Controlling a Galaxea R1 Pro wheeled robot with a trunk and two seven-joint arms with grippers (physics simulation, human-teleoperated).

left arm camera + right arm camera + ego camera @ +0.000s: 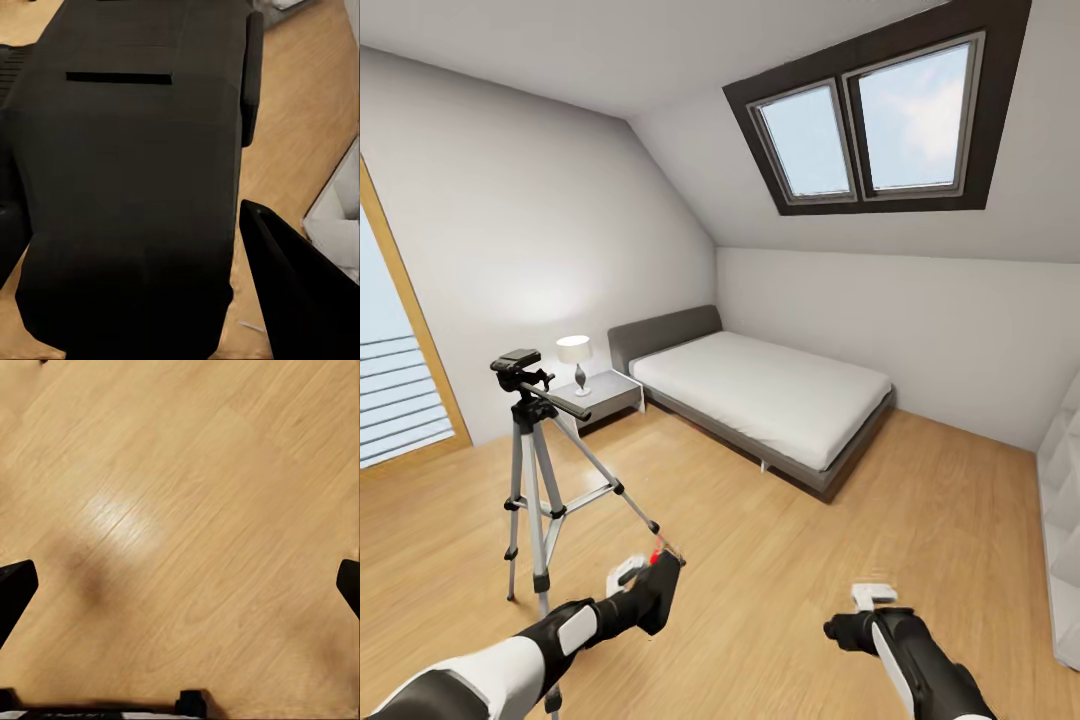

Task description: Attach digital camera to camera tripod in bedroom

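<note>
matte camera [127,187] in left tool [652,588], silver-legged tripod [535,470]

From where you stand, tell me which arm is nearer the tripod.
Left. The left gripper, shut on the camera, is just right of the tripod, beside its nearest leg. The right gripper hangs open over bare floor, far to the tripod's right.

I am looking into the bedroom [690,110]: sloped ceiling, double skylight [870,120], low bed [765,395] lying against the far wall. The camera tripod [535,470] is standing on the wood floor [780,560] near the window side. My left gripper [650,585] is clamping the digital camera [657,588], red button showing, just beside a tripod foot. My right gripper [865,600] is hanging over bare floor.
</note>
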